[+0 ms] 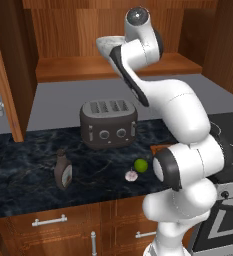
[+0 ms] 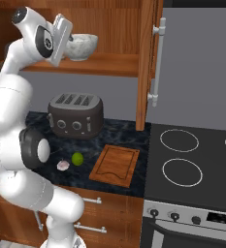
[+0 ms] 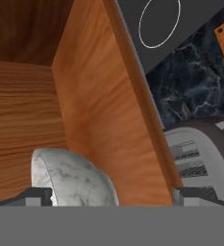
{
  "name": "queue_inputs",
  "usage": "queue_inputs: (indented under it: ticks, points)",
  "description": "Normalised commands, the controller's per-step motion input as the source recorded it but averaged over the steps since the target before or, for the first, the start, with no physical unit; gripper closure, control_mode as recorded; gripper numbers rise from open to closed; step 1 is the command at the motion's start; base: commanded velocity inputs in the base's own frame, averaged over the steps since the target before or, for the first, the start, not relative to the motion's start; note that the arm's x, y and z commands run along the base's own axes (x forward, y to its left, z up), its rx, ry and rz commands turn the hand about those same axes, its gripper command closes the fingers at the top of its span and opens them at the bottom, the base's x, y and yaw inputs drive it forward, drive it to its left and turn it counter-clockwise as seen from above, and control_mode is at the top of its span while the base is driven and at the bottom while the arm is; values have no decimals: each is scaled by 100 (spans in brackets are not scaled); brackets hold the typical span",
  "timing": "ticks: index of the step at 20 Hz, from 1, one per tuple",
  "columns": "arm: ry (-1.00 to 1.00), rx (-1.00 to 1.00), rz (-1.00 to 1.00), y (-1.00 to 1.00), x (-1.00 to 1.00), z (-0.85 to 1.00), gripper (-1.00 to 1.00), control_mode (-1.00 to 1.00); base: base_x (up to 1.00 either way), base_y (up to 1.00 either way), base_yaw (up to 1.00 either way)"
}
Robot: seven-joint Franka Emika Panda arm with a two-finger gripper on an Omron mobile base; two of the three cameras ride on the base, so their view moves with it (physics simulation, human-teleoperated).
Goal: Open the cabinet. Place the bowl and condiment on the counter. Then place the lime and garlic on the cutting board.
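The arm rises from its base, bends at the elbow and reaches upward and forward, with the wrist at the highest point. The gripper is raised at the end of the wrist. Its jaws stand spread wide apart, and both dark fingertips are visible in the hand view.

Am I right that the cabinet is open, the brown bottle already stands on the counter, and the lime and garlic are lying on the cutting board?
Not quite: the lime and garlic lie on the counter, left of the cutting board, as the right base view shows. The cabinet is open, and the bottle does stand on the counter.
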Motion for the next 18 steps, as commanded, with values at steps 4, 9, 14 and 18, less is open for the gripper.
queue_inputs:
  ticks: [4, 9, 14, 18]
  points:
    - [0, 0, 0, 9, 33, 0, -100, -100, 0, 0, 0]
    - [0, 0, 0, 9, 31, -1, -100, -100, 0, 0, 0]
    - [0, 0, 0, 10, 31, -4, -100, -100, 0, 0, 0]
    - [0, 0, 0, 8, 33, -4, -100, -100, 0, 0, 0]
